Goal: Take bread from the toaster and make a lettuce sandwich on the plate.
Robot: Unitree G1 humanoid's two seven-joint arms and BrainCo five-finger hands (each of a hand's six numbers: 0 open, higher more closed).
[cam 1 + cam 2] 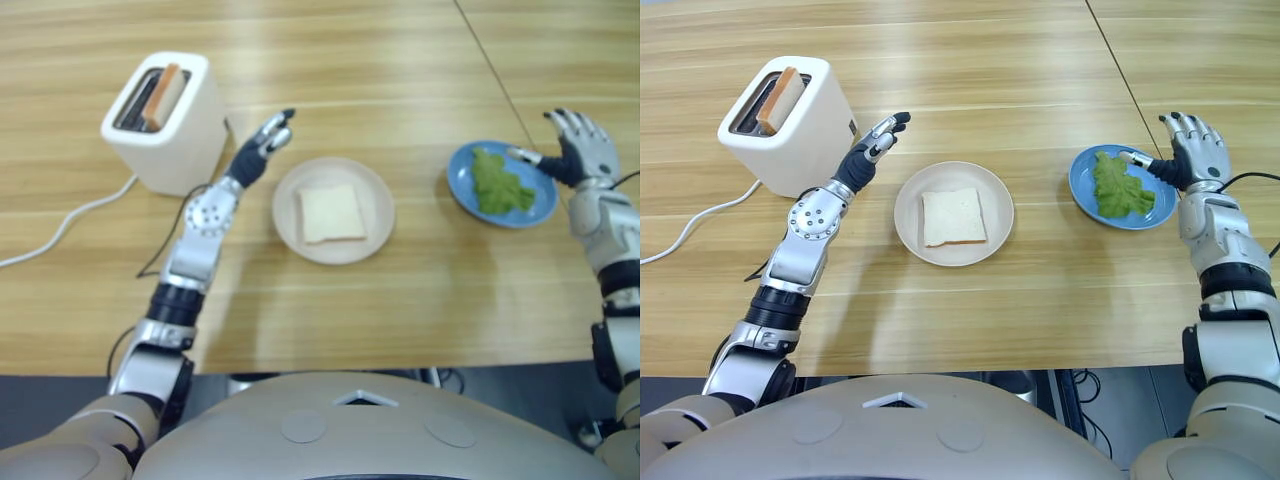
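Wooden counter (1040,290) bears the toaster (790,135) with one bread slice (780,98) in its slot, and another slice (953,217) flat on the beige plate (910,215). My left robot hand (875,145) hangs open and empty between them. My right robot hand (1188,150), fingers spread and empty, is at the edge of the blue plate (1080,190) holding the lettuce (1118,186).

Most of the bread slice (778,97) is sunk in the toaster (805,140), only its top showing. The white cord (702,212) runs off the left edge. The right hand (1188,150) covers part of the blue plate (1080,186); it doesn't touch the lettuce (1118,185).
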